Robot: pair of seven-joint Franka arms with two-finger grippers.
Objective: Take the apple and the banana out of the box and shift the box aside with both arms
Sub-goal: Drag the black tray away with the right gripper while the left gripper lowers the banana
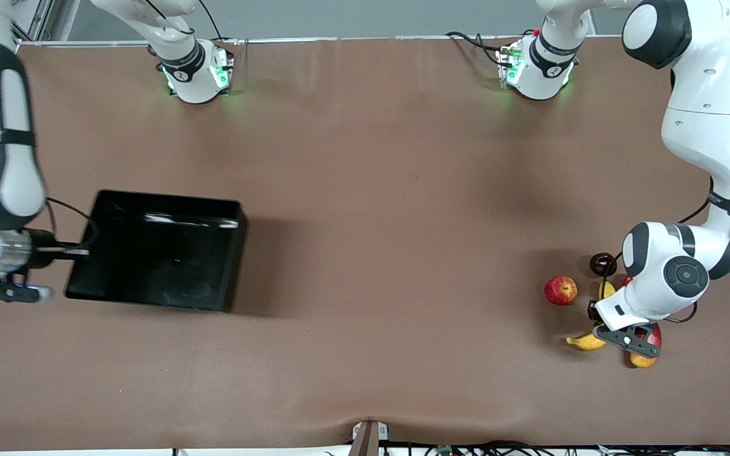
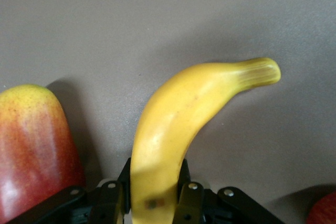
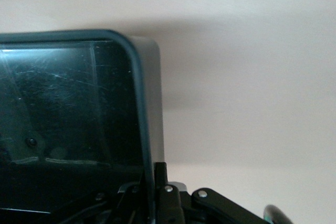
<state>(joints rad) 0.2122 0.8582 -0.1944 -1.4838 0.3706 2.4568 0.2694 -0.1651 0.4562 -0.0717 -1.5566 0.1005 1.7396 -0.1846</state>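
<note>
The yellow banana lies on the table at the left arm's end, and fills the left wrist view. My left gripper is down on it, its fingers closed against the banana's sides. The small red apple lies just beside it, toward the right arm's end. The glossy black box is held up off the table at the right arm's end. My right gripper is shut on the box's end wall, one finger outside it.
A red-yellow mango lies touching distance from the banana, under the left wrist; it also shows in the left wrist view. A dark maroon round fruit sits farther from the camera than the apple. The brown table spreads between box and fruits.
</note>
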